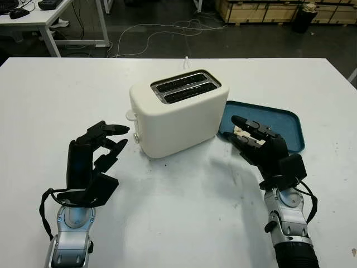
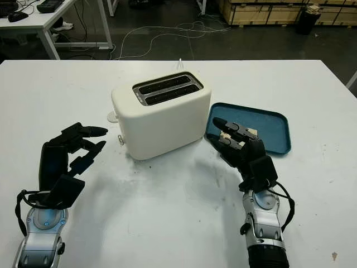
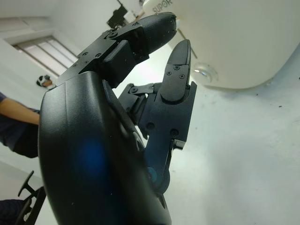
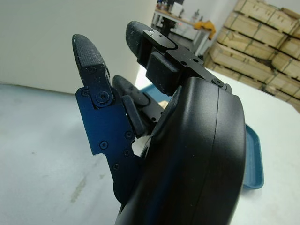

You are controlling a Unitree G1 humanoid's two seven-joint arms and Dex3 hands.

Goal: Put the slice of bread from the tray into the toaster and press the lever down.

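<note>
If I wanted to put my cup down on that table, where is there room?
Bare white table lies left of the cream toaster and in front between the two black hands. It is crowded where the right hand reaches over the blue tray.

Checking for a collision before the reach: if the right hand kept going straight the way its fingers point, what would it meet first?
Probably the side of the toaster. The right hand is open above the tray's near corner, pointing toward the toaster's side. Its height above the tray is unclear.
</note>
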